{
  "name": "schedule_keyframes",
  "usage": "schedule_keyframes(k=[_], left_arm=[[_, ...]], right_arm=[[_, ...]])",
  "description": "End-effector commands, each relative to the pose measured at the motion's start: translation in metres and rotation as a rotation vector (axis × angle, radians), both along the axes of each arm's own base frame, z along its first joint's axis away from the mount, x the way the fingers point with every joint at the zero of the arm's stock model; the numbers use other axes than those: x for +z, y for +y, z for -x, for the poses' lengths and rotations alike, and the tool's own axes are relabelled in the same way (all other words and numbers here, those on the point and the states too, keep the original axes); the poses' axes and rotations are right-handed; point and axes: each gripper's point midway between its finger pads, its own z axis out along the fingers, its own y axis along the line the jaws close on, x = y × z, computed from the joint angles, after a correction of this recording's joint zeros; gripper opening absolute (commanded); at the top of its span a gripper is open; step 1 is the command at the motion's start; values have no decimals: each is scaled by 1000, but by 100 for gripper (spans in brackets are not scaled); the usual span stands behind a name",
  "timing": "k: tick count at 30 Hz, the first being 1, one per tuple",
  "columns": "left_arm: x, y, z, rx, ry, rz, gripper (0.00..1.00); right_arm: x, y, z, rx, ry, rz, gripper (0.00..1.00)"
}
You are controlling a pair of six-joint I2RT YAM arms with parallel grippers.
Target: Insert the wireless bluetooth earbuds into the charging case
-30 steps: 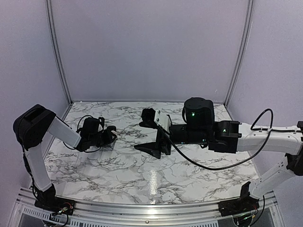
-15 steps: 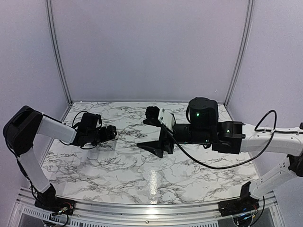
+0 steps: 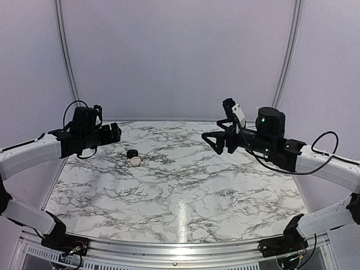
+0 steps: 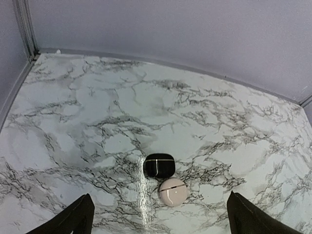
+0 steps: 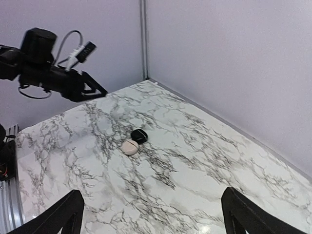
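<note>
Just charging case point(image 4: 173, 191) beside black case point(image 4: 159, 166).

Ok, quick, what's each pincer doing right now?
Left pincer: open, holding nothing.
Right pincer: open, holding nothing.

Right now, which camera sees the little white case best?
The left wrist camera. There the white case is near and big, its round shape clear, right beside a black case. The top and right wrist cameras show it only as a small pale dot far away.
</note>
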Motion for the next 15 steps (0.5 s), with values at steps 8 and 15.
schedule_keyframes(k=[8,15], left_arm=[[45,32,15,65,-80,-95,99],[14,24,24,41,-85,-9,99]], right_arm=[[-48,-120,-72,-374,190,-111,99],[-105,-154,-81,-550,292,-97,99]])
